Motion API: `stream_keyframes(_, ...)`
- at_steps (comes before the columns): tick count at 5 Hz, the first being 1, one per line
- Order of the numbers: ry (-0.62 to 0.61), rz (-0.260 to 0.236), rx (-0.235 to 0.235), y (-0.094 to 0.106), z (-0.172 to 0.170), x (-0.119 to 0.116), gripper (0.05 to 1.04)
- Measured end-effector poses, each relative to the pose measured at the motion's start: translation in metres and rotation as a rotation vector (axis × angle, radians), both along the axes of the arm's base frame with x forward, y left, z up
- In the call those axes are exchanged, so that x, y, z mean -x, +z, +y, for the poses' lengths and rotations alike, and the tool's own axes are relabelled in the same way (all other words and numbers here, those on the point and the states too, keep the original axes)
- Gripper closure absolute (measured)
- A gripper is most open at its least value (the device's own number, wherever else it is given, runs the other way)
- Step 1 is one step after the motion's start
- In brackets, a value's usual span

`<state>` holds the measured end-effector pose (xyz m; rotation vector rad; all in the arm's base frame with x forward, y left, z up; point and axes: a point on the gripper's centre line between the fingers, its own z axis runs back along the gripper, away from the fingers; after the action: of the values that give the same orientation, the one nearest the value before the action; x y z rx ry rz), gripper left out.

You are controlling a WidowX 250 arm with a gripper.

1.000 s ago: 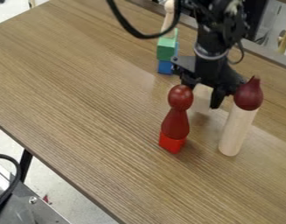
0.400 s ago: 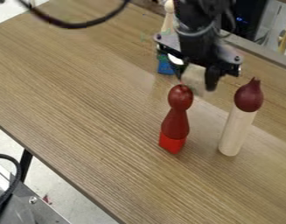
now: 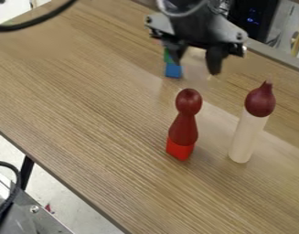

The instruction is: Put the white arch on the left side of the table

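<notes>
White, the small arch sits between the two fingers of the black metal claw, which is spread as wide as the piece and appears to have hold of it. The arch is blurred and partly covered by the claw, so its exact outline and tilt cannot be made out. The claw hangs down from the top of the view, over the far part of the brown wood-grain counter, and seems raised above the surface.

Just behind the claw's finger on the left of the view, a green block shows in part, on top of a blue block; the claw covers some of the green one.

Nearer the camera than the claw, and below it in the view, a dark red pin-shaped piece with a round head stands upright on a bright red block. Also nearer the camera, but off to the right of the claw, a pale wooden cylinder stands with a dark maroon dome, pointed at its tip, on its top end. These two stacks stand apart from each other, and the claw touches neither.

Well off to the left of the claw, a thick black cable curves across the upper corner of the view. Beyond the claw, past the counter's far edge, is a dark box with small blue lights.
</notes>
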<state>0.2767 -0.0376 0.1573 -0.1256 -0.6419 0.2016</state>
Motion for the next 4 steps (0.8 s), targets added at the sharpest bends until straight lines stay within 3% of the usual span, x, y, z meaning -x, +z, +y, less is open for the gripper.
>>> stream_keyframes(1, 0.090, -0.027, 0.027, 0.011, 0.022, 0.004, 0.496)
stream_keyframes(2, 0.188, -0.008, 0.056, 0.010, 0.043, 0.007, 0.496)
stream_keyframes(3, 0.304, 0.024, 0.075, 0.007, 0.062, 0.012, 0.496)
stream_keyframes(4, 0.389, 0.082, 0.049, -0.009, 0.083, 0.021, 0.495)
